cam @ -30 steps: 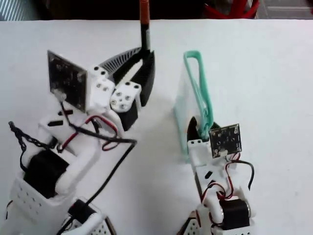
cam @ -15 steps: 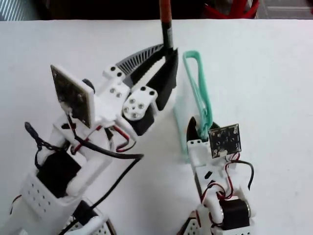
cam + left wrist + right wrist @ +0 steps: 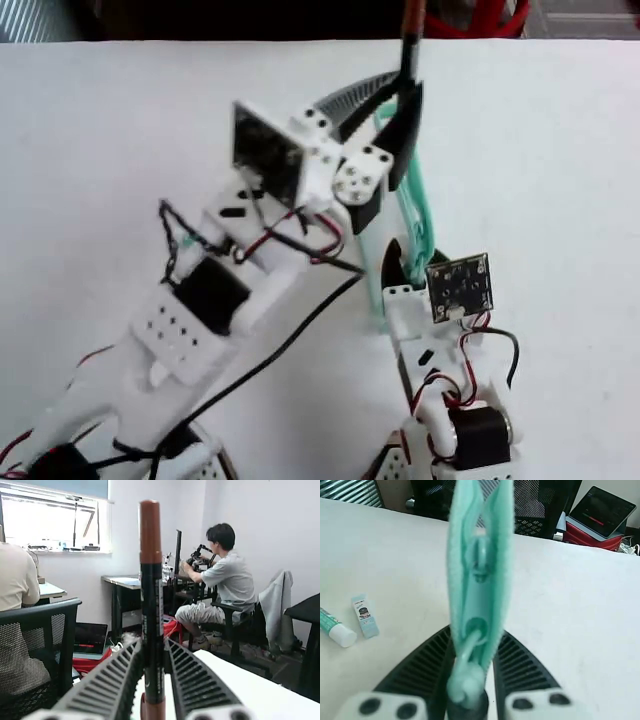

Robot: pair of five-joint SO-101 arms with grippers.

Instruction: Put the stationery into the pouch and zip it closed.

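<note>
A black marker point(image 3: 409, 45) with an orange-brown cap stands upright in my left gripper point(image 3: 404, 88), which is shut on it above the far end of the pouch. In the left wrist view the marker point(image 3: 151, 600) rises between the ribbed fingers of my left gripper point(image 3: 151, 650). The mint green pouch point(image 3: 412, 195) stands on edge on the white table. My right gripper point(image 3: 408, 263) is shut on its near end. In the right wrist view the pouch point(image 3: 480, 555) and its zip pull sit between the jaws of my right gripper point(image 3: 471, 642).
A small white and green tube point(image 3: 335, 628) and a little pale blue box point(image 3: 364, 616) lie on the table point(image 3: 580, 610) to one side of the pouch. The table's far edge point(image 3: 200, 41) runs just behind the marker.
My left arm has swung right with the marker, from left of the pouch to over its far end. The right arm and the pouch have stayed still.
</note>
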